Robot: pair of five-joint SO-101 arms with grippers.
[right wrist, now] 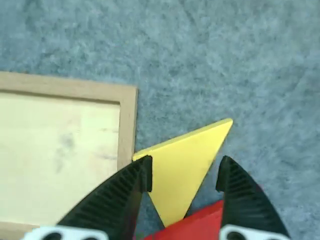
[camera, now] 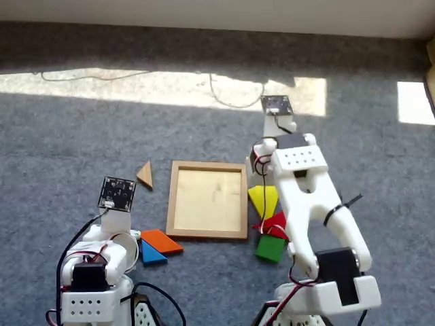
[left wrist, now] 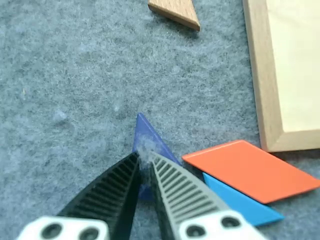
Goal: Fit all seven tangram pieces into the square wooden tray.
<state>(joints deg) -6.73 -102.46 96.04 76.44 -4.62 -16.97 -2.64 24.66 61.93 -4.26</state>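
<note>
Counting zero of seven placed: nothing sits in the tray (camera: 207,165). Our left gripper (left wrist: 144,159) hovers shut and empty over the dark blue triangle (left wrist: 147,137) off the tray's near-left corner, beside the orange parallelogram (camera: 162,241) and light blue triangle (camera: 151,254). Our right gripper (right wrist: 185,170) hangs spread over the yellow triangle (right wrist: 185,150) at the tray's right edge, with the red piece (camera: 275,223) and green square (camera: 270,248) adjacent. The wooden triangle (camera: 145,174) lies off the far-left corner. We judge all seven remain.

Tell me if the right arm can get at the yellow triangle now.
Probably yes: the right gripper hangs open with a jaw on either side of the yellow triangle, and nothing lies on it.
</note>
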